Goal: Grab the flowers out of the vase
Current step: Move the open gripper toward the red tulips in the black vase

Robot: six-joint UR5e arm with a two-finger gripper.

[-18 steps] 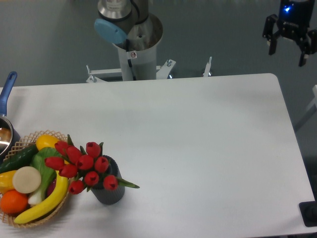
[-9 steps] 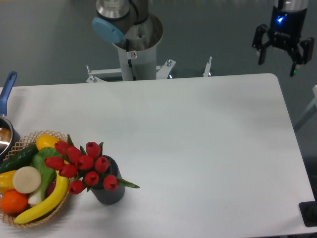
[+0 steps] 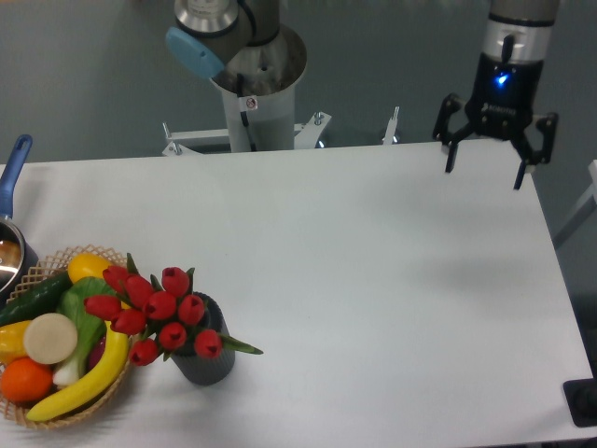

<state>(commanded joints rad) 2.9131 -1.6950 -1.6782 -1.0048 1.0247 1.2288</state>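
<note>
The flowers (image 3: 157, 313), a bunch of red tulip buds with green leaves, stand in the small dark grey vase (image 3: 204, 359) near the table's front left. The buds spread wider than the vase and lean left toward the basket. My gripper (image 3: 485, 170) hangs far off at the back right, above the table's rear edge, with its two fingers spread wide and nothing between them.
A wicker basket (image 3: 84, 411) of plastic fruit and vegetables sits right beside the vase on its left. A blue-handled metal pot (image 3: 9, 233) is at the left edge. The arm's base column (image 3: 254, 93) rises behind the table's back edge.
My gripper has moved left and down from the top right corner, coming in over the table's back right edge. The flowers and vase have not moved.
</note>
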